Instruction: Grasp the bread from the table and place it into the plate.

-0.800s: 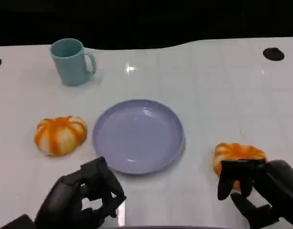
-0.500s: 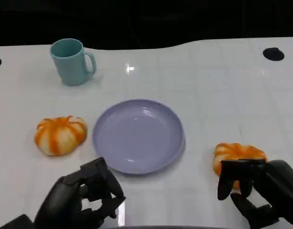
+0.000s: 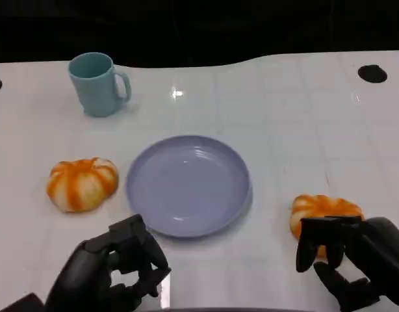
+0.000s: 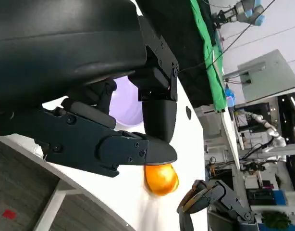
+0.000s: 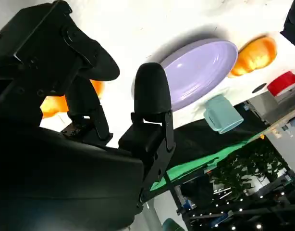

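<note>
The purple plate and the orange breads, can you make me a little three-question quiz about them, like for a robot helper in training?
1. True or false: the purple plate already has bread on it.
2. Which thing stands farthest from the robot? A) teal mug B) left bread C) right bread
3. Fill in: the right hand has its fingers in front of the ____ bread, while the left hand holds nothing.

Key: 1 false, the plate is bare. 2 A, the mug is at the far side of the white table. 3 right.
</note>
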### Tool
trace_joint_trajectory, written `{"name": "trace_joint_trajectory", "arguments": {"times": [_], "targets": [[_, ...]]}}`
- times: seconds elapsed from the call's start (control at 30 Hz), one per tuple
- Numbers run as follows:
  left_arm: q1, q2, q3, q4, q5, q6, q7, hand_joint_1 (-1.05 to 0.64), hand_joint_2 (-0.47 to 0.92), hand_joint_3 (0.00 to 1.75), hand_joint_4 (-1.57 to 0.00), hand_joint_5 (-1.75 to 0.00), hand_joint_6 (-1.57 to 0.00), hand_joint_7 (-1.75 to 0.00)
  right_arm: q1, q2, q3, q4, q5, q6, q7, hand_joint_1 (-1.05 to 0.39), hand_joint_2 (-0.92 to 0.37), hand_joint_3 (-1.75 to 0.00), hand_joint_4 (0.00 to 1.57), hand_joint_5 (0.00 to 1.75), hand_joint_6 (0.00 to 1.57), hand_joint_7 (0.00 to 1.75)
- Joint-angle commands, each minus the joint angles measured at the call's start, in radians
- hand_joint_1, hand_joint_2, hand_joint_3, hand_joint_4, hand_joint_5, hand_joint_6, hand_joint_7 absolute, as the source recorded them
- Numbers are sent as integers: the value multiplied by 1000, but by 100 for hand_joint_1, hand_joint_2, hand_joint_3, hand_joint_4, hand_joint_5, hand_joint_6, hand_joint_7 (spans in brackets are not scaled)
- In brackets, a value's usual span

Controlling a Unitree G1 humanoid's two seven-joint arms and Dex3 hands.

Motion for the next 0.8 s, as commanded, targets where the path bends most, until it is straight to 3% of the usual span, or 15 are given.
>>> {"name": "trace_joint_trajectory", "arguments": {"times": [0.03, 0.17, 0.37, 0.4, 0.53, 0.6, 0.8], "targets": [[-1, 15, 9, 8, 8, -13, 0, -55, 92, 33, -67, -175, -59, -156, 8, -17, 0, -17, 8, 7, 6, 1, -22, -141, 79, 168, 73, 144], [1, 14, 9, 7, 6, -13, -2, -54, 92, 33, -67, -175, -59, -156, 11, -9, -8, -23, 16, 10, -4, 3, -22, -138, 78, 166, 73, 133], [0, 16, 9, 4, 0, -8, -7, -54, 92, 33, -67, -175, -59, -156, 18, -27, -23, -111, -69, 95, 2, -5, -24, -111, 74, 130, 81, 75], [0, 16, 9, 3, 0, -8, -7, -54, 92, 33, -67, -175, -59, -156, 19, -37, -25, -131, -93, 117, 12, -12, -33, -92, 70, 111, 78, 59], [0, 16, 9, 6, 2, -10, -5, -54, 92, 33, -67, -175, -59, -156, 25, -70, -26, -208, -174, 194, 46, -28, -67, -26, 60, 60, 75, 15], [-2, 15, 9, 8, 0, -12, -6, -54, 92, 33, -68, -175, -59, -156, 29, -78, -25, -239, -195, 226, 62, -32, -74, -12, 53, 46, 69, 6], [-4, 14, 8, 9, -3, -7, -7, -53, 92, 33, -68, -175, -59, -156, 41, -89, -14, -372, -334, 385, 159, -49, -79, -3, 26, 32, 42, 0]]}}
